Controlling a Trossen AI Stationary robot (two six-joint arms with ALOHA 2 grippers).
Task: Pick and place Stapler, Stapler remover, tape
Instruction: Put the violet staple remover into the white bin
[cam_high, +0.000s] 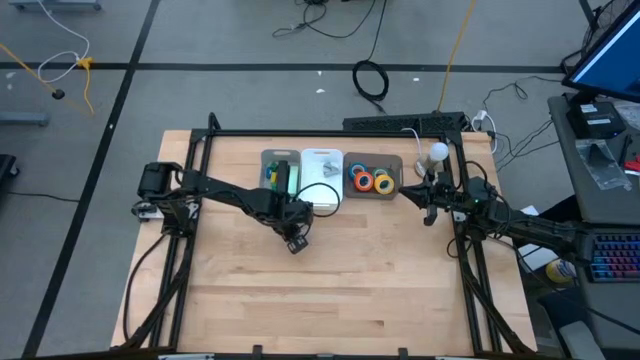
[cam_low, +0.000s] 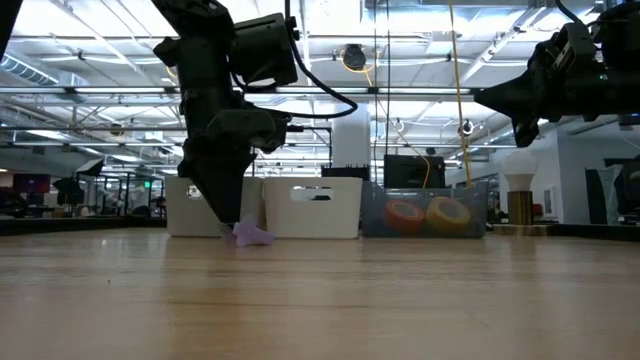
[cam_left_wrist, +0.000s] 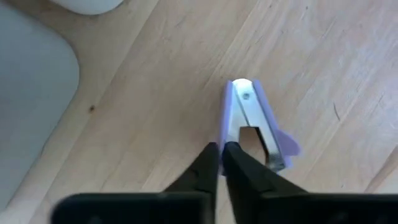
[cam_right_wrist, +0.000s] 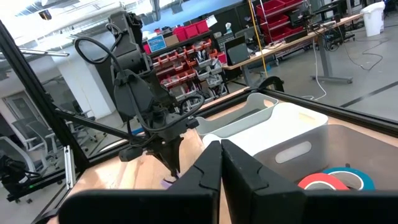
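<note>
The purple stapler remover (cam_left_wrist: 252, 121) lies flat on the wood, also visible as the stapler remover (cam_low: 250, 235) in the low view, in front of the bins. My left gripper (cam_left_wrist: 221, 149) stands over it at mid-table (cam_high: 296, 240), pointing down, shut on one edge. Orange, yellow and blue tape rolls (cam_high: 372, 180) lie in the grey bin (cam_high: 395, 165). A green roll and the stapler I cannot make out for sure. My right gripper (cam_right_wrist: 221, 152) hangs shut and empty near the table's right side (cam_high: 430, 200). My left gripper pinches the stapler remover's long purple side edge (cam_left_wrist: 222, 127) at its fingertips, coming from above and pointing down. The fingers lie along that edge. The remover rests flat on the table, as the low view shows.
Three bins stand in a row along the far edge: a left bin (cam_high: 280, 172) with green and dark things in it, a white middle bin (cam_high: 322, 165), and the grey tape bin. A white round lamp (cam_high: 438, 152) stands at the far right corner. Bare wood lies toward the near edge.
</note>
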